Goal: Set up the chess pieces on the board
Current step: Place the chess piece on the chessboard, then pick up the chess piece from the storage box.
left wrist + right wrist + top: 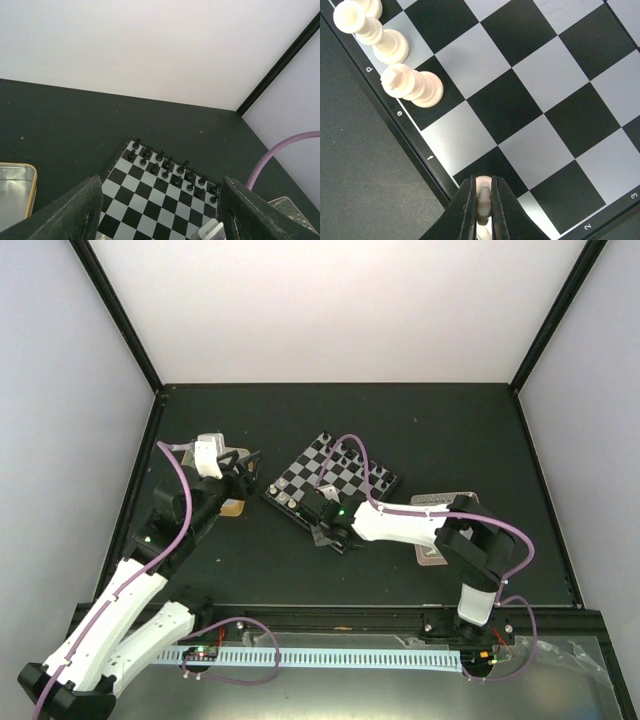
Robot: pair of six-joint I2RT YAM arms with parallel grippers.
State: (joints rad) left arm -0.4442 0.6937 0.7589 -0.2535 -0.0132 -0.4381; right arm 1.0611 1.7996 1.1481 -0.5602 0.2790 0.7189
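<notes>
You are in the placing step: your right claw [483,181] is clamped on 1 cream piece [483,190] over the edge row of the board [520,100], which lies in the middle of the table [450,430]. I judge the next move calls for a straight lowering, then a release. Several cream pieces [412,86] stand there, and 2 rows of black pieces [170,167] opposite. Your left claw [161,182] is apart and holds nothing.
</notes>
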